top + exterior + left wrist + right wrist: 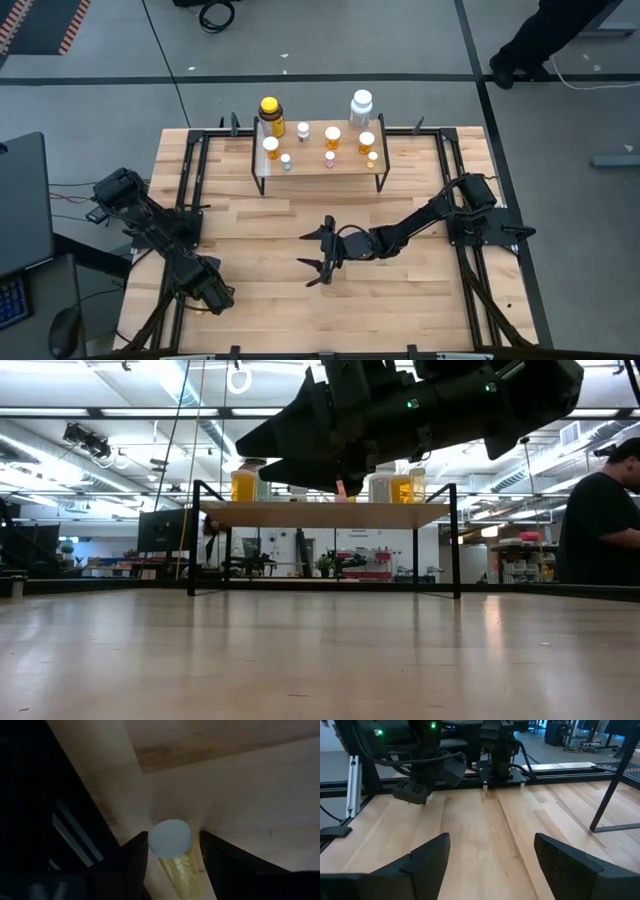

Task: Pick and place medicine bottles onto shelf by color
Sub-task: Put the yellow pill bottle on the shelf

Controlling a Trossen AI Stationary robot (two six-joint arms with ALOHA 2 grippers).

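No text, label or number is legible anywhere.

The bottles (pixel 331 132) stand on the shelf (pixel 315 165) at the table's (pixel 400 310) far edge.

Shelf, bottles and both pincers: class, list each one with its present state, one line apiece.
Shelf: upright on the table's far side, loaded with bottles.
Big yellow bottle: upright, capped, at the shelf's far left corner.
Big white bottle: upright, capped, at the shelf's far right.
Small yellow vial: white-capped, lying between the left pincer's fingers.
Left pincer: at the table's near left edge, around the vial.
Right pincer: open, empty, over mid-table.
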